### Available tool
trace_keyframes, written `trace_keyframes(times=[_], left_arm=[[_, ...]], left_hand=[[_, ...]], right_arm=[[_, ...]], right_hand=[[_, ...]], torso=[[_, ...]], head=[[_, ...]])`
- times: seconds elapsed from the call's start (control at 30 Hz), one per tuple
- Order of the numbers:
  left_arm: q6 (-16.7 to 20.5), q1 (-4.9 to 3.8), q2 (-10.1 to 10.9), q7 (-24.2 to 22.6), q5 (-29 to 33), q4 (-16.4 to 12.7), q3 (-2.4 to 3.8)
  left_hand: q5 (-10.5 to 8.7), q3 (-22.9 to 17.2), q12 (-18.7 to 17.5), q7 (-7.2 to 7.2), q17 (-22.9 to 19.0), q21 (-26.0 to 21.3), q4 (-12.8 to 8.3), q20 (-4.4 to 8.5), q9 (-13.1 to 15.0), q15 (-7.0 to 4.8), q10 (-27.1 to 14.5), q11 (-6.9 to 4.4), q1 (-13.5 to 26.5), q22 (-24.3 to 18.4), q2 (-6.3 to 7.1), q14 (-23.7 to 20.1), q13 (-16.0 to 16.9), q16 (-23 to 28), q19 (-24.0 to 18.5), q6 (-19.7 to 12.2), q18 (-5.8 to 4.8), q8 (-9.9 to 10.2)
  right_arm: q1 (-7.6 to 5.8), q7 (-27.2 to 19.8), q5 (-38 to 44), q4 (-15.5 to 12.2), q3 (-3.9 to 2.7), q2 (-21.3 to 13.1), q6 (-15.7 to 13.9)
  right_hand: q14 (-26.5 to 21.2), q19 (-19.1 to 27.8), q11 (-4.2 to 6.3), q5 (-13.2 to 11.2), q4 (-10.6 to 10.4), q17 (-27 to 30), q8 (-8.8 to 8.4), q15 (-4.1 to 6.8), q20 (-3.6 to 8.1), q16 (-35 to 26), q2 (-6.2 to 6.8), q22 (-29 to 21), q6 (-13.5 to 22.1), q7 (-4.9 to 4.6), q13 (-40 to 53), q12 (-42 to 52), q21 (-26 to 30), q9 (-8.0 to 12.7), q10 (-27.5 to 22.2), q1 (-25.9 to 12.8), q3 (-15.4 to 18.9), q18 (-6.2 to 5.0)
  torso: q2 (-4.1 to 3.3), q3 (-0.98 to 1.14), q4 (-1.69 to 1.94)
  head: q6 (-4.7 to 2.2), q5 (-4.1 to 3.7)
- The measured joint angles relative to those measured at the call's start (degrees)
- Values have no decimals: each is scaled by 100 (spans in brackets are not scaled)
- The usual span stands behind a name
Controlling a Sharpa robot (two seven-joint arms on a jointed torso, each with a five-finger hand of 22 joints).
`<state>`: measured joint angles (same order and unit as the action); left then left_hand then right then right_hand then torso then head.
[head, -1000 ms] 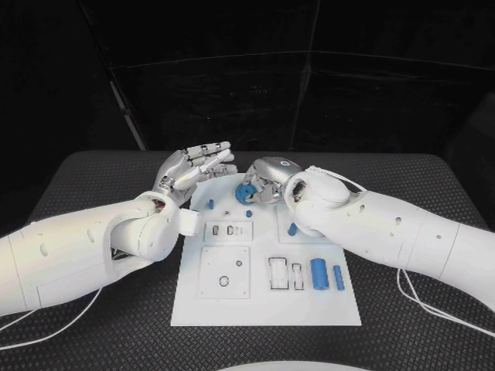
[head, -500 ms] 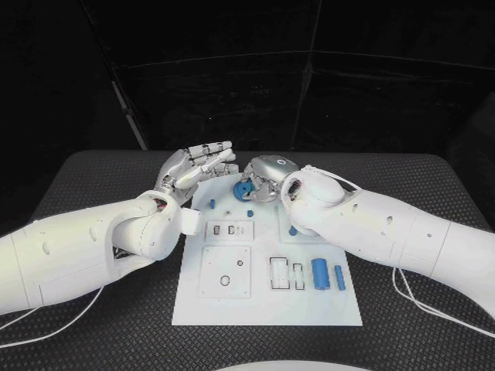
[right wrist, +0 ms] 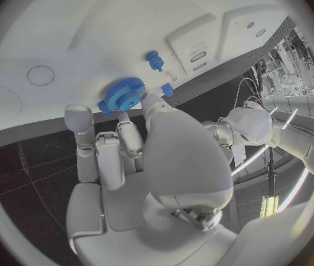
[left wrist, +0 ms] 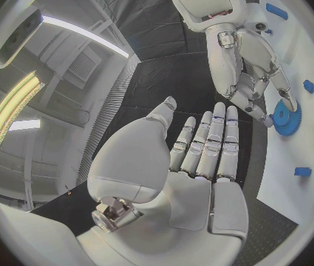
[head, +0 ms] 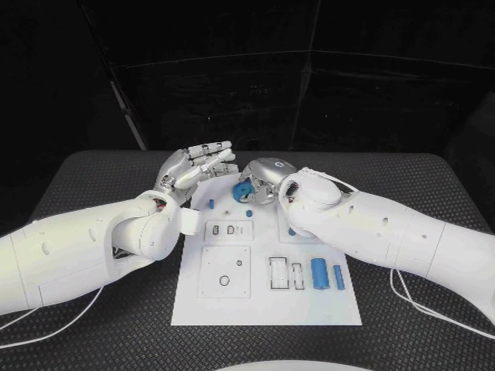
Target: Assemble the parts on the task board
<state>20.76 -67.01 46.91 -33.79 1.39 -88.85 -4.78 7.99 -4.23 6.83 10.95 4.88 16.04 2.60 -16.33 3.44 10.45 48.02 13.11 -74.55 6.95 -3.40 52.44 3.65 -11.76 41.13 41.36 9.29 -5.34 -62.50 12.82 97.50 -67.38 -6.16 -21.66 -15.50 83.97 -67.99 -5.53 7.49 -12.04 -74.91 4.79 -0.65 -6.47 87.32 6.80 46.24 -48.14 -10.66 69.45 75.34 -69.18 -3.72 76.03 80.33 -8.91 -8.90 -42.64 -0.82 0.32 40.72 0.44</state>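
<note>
The white task board (head: 264,301) lies in the middle of the black table. At its far edge a blue gear (head: 244,191) lies close against the board, and my right hand (head: 267,176) holds its rim with its fingertips. The same gear (right wrist: 122,96) sits under those fingertips (right wrist: 151,100) in the right wrist view, and the gear (left wrist: 284,115) lies flat there in the left wrist view. My left hand (head: 197,166) hovers just left of the gear, palm open and fingers straight and together, holding nothing.
Two blue cylinders (head: 318,273) (head: 338,277) lie at the board's right near side, beside rectangular slots (head: 283,273). Small blue pegs (head: 211,204) (head: 249,212) stand near the gear. A blue piece (head: 293,229) lies under my right forearm. A square plate with a ring (head: 225,272) sits lower left.
My right arm has shifted slightly left, with the gear still under its fingertips. The left hand has barely moved.
</note>
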Motion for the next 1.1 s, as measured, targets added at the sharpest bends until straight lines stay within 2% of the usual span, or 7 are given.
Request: trace_keyframes(times=[0.2,0.33,0.47,0.53,0.73,0.97,1.1], left_arm=[[0,0,0,3,0,0,0],[0,0,3,6,0,-1,0],[0,-1,7,12,0,-3,0],[0,-1,7,14,0,-4,0],[0,-1,7,23,0,-5,0],[0,-1,10,35,0,-5,0],[0,-1,17,42,0,-8,0]], left_hand=[[0,0,0,0,-7,0,0,0,0,0,0,0,0,0,0,0,0,0,0,0,0,0],[0,0,0,-10,-11,0,0,0,-3,0,0,0,0,-9,0,0,0,0,0,-51,0,23],[0,0,-24,-10,-13,0,0,0,-6,0,0,0,0,-9,0,0,0,0,0,-51,0,22],[0,0,-24,-10,-13,0,0,0,-6,0,0,0,0,-9,0,0,0,0,0,-51,0,22],[0,0,-24,10,-12,0,0,0,-6,0,0,0,0,-14,0,0,0,0,0,-71,0,22],[0,0,-24,-10,-19,0,0,0,-10,0,-21,21,0,-20,0,0,0,27,0,-92,0,44],[0,-1,-25,-10,-19,-19,-1,0,-11,0,-21,21,0,-20,0,0,0,27,0,-92,0,44]], right_arm=[[0,14,3,-7,0,-4,58],[0,27,-1,-24,0,-19,129],[-7,57,-28,-23,-5,-30,206],[-8,79,-48,-8,-5,-33,237],[-4,163,-101,-8,-1,-56,271],[0,242,-106,-109,0,-145,236],[3,255,-100,-222,1,-240,121]], right_hand=[[7,-20,-20,98,-166,0,-19,-7,-20,22,23,48,59,-23,4,0,-56,-12,-20,-61,166,0],[7,-40,44,458,-433,0,94,-7,-40,63,-196,122,-256,53,131,98,-120,-55,44,-606,319,0],[7,-40,55,730,-455,1,90,-7,-40,87,-344,158,-291,67,171,119,-133,-42,57,-1022,460,3],[7,-40,33,973,-455,1,64,-7,-40,87,-387,165,-291,67,182,120,-158,-29,78,-1167,569,93],[7,-40,32,1201,-446,-4,51,-7,-40,110,-441,205,-301,58,226,157,-182,-26,79,-1219,651,92],[7,-82,31,1264,-414,-3,30,-7,-37,109,-458,271,-303,56,241,181,-221,-27,116,-1203,682,91],[7,-103,31,1264,-317,-3,-26,-7,-59,133,-465,286,-300,53,243,181,-238,-19,116,-956,716,91]], torso=[[0,0,0],[0,0,0],[0,0,1],[0,1,2],[0,2,2],[0,3,1],[2,3,1]], head=[[0,-1],[-1,2],[-2,5],[-1,6],[-1,5],[-3,-1],[-12,-2]])
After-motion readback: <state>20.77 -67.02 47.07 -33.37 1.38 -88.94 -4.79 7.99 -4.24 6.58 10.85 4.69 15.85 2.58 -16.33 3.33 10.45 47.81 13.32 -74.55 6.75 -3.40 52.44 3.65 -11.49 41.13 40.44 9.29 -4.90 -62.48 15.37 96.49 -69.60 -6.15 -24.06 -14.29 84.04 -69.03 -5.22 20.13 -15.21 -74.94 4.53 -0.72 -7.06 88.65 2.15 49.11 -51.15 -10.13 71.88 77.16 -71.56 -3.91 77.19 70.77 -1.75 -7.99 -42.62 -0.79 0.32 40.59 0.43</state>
